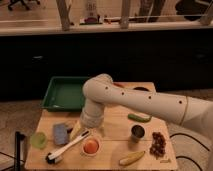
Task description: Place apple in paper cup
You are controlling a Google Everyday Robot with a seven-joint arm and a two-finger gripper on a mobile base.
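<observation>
An orange-red apple [91, 146] sits inside the low white paper cup [84, 151] at the front middle of the wooden table [112, 125]. My white arm reaches in from the right and bends down over the table just behind the cup. The gripper [78, 132] is at the arm's lower end, above and just behind the cup and apple, mostly hidden by the wrist. It does not appear to hold the apple.
A white brush with a dark head [65, 149] lies left of the cup. A blue sponge [61, 133] and a pale green cup [38, 140] sit further left. A green tray [62, 92] is at the back left. To the right are a dark metal cup [137, 132], a green vegetable [139, 118], grapes [158, 142] and a banana [131, 158].
</observation>
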